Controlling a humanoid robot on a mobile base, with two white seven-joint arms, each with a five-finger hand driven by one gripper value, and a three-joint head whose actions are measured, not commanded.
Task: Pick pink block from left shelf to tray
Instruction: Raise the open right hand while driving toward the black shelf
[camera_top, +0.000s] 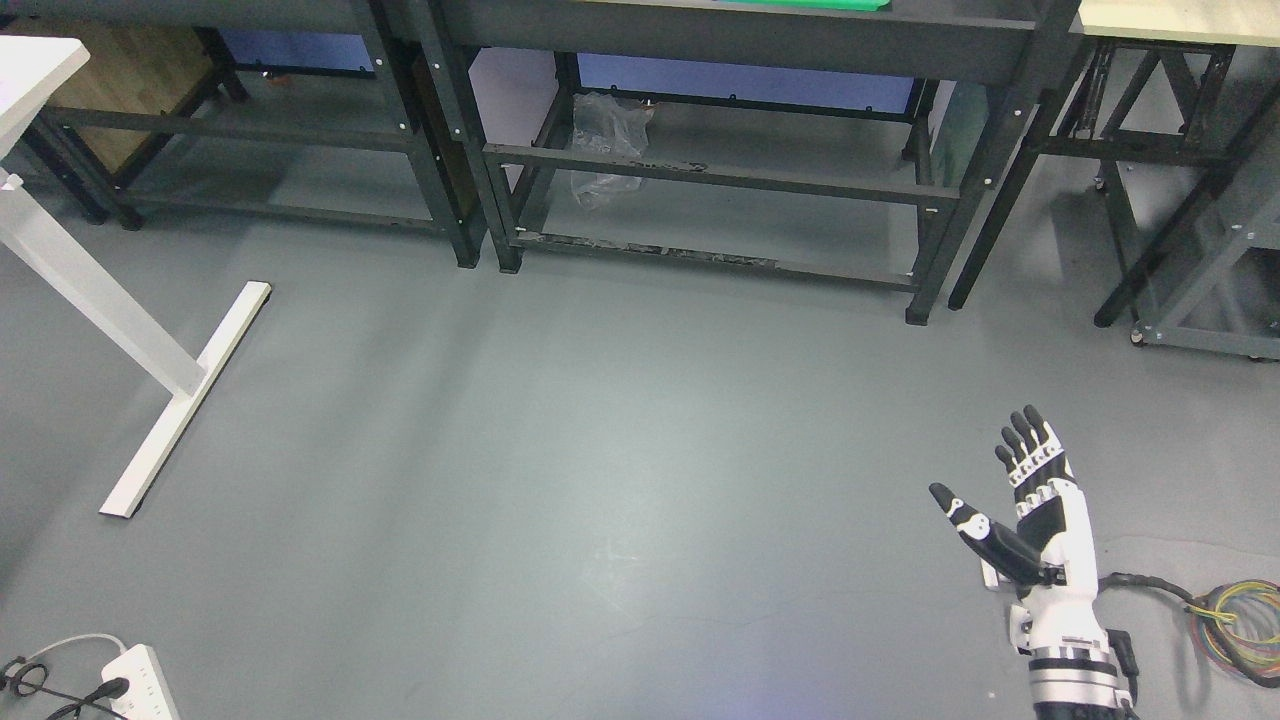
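At the lower right, the right robot hand (1030, 505) is raised over bare grey floor (600, 450), fingers straight and spread, holding nothing; dark shelf frames (700, 170) line the top edge; a white worktop leg (185, 400) stands left; no pink block shows.

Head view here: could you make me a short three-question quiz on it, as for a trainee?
1. True or false: the right hand holds a pink block.
2. What lies at the lower left corner of the floor? A) a white power strip B) a red bucket C) a broom
3. Fill in: under the middle dark shelf frame lies a crumpled clear plastic ____.

Key:
1. False; its fingers are spread and hold nothing, and no pink block is in view.
2. A, the white power strip.
3. Bag, the plastic bag.
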